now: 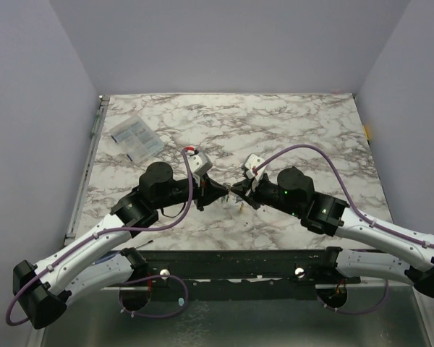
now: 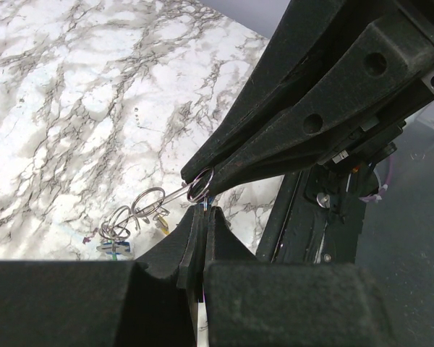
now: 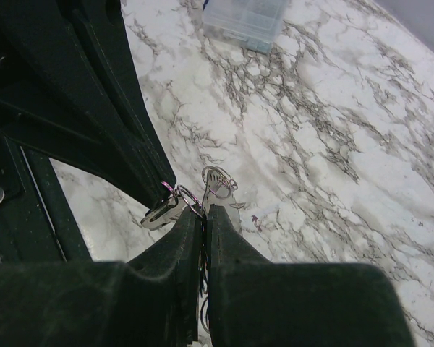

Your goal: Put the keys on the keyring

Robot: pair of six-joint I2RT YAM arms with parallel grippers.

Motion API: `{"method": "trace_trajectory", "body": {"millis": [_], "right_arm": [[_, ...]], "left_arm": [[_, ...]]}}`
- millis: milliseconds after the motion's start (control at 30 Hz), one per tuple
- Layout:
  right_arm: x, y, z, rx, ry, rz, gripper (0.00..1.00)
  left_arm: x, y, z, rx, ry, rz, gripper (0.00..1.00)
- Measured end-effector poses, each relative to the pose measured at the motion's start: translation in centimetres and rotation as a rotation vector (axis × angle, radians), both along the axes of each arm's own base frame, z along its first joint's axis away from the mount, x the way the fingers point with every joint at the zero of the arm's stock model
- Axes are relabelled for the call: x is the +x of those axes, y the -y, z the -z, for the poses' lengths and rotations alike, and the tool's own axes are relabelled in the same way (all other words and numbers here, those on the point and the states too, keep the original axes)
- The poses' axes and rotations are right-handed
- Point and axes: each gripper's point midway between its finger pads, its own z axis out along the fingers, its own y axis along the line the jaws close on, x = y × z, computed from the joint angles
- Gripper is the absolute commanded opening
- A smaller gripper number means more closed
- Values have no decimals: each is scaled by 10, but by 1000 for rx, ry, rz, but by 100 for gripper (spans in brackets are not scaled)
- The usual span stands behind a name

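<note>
The keys [image 2: 161, 222] hang above the marble table [image 2: 65, 108] in a small cluster with a few loose wire loops [image 2: 150, 201]. In the left wrist view they sit at about 8 o'clock from the keyring [image 2: 200, 184]. One head looks yellowish and another, further toward 8 o'clock, bluish.

The keyring is held up off the table, pinched at the very tips of the right gripper [image 2: 195, 173]. Its fingers are closed on the ring with no gap showing. A thin wire runs from the ring down toward the loops.

Just below, at 6 o'clock from the ring, the left gripper [image 2: 205, 215] has its fingers pressed together. A bluish sliver shows at their tips. In the right wrist view a silvery piece [image 3: 158, 215] sits at that gripper's tip, but I cannot tell whether it is a key or a ring.

In the top view both grippers meet tip to tip near the middle of the table. The left arm comes in from 8 o'clock and the right arm from 4 o'clock, each with a purple cable [image 1: 320, 155] looped over it. A clear plastic packet [image 1: 135, 137] lies well apart, at 10 o'clock from the meeting point.
</note>
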Motion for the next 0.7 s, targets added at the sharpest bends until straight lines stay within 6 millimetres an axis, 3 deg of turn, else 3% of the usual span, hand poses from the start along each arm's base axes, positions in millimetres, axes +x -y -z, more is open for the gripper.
{"method": "trace_trajectory", "body": {"millis": [700], "right_arm": [[1, -1, 10, -29, -17, 0, 1]], "left_arm": [[-3, -1, -6, -15, 13, 10, 0]]}}
